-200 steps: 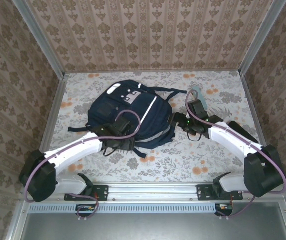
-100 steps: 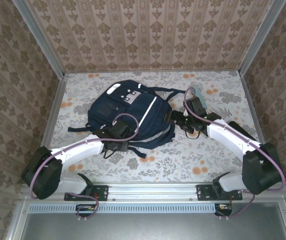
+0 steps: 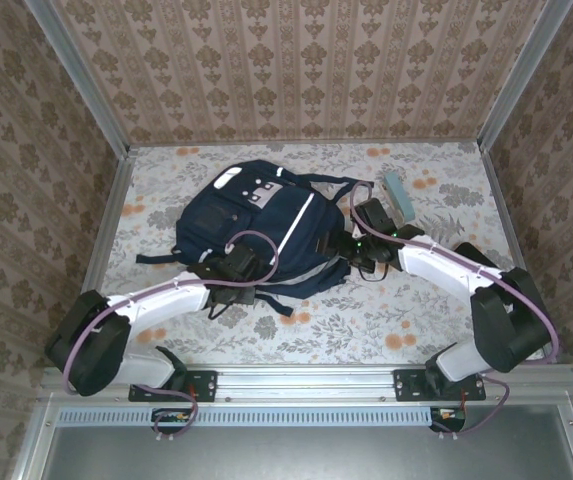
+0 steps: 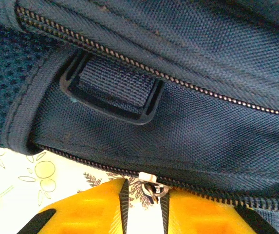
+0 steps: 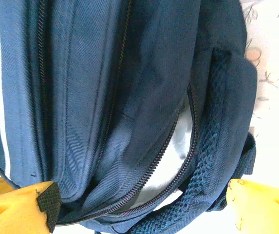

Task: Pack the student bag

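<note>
Overhead, a flower-printed table is seen boxed by wallpapered walls, with a metal rail along its near edge. The student bag is laid left of centre, bare cloth around it; a small block lies far right. The left gripper is drawn close about a zip pull; whether it is pinched cannot be told. The right gripper is spread wide at the bag's right side.
</note>
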Action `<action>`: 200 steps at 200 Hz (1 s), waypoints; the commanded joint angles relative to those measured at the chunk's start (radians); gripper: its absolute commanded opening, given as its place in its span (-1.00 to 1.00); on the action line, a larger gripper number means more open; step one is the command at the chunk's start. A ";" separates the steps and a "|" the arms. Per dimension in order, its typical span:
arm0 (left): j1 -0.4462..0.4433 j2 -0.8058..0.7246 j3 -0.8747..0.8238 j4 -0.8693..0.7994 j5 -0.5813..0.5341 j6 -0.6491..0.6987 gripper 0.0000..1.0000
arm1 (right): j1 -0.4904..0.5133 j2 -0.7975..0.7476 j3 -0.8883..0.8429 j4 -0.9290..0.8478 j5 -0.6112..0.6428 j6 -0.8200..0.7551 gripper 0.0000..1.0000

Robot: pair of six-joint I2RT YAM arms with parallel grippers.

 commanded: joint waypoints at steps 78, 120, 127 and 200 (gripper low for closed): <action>-0.026 -0.136 -0.149 0.231 -0.031 0.066 -0.46 | 0.031 0.037 0.001 0.021 -0.026 0.037 0.78; -0.028 -0.153 -0.160 0.233 -0.037 0.079 -0.69 | 0.040 0.045 0.000 0.027 -0.022 0.043 0.77; -0.030 -0.146 -0.159 0.231 -0.039 0.078 -0.72 | 0.041 0.049 0.001 0.027 -0.022 0.045 0.77; -0.039 -0.094 -0.161 0.260 -0.081 0.069 -0.57 | 0.049 0.052 0.006 0.023 -0.021 0.045 0.76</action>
